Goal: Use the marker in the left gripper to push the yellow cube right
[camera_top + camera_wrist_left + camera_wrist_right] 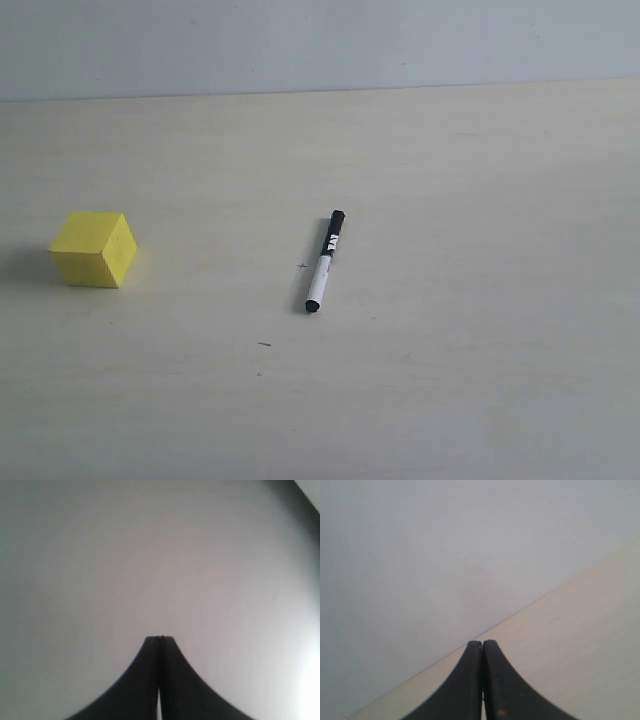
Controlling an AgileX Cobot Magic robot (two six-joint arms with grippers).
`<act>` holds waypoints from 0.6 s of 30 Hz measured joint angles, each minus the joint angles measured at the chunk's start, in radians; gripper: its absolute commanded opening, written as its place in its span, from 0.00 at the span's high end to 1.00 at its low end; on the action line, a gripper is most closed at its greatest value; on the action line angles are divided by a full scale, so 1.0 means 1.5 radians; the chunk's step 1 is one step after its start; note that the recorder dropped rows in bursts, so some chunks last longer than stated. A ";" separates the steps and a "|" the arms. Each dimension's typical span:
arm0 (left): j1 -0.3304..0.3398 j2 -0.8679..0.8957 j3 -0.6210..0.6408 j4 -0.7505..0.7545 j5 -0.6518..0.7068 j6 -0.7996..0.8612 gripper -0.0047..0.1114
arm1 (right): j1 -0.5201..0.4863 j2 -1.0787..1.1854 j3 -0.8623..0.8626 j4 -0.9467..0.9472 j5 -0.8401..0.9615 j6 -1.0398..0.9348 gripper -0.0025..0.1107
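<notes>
The yellow cube (94, 249) rests on the pale table at the left in the exterior view. The marker (325, 261) lies loose on the table near the middle, black cap pointing away, well right of the cube. Neither arm shows in the exterior view. My left gripper (160, 639) is shut with nothing between its black fingers and faces a plain grey wall. My right gripper (482, 642) is also shut and empty, pointing at the line where table and wall meet. Neither wrist view shows the cube or the marker.
The beige table (450, 380) stretches wide around both objects, with a few small dark specks (264, 344) near the marker. A grey wall (320, 40) rises behind the table's far edge.
</notes>
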 measured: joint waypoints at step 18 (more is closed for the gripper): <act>0.000 0.007 -0.014 0.038 0.341 -0.007 0.96 | 0.000 0.000 0.000 0.000 0.000 0.000 0.98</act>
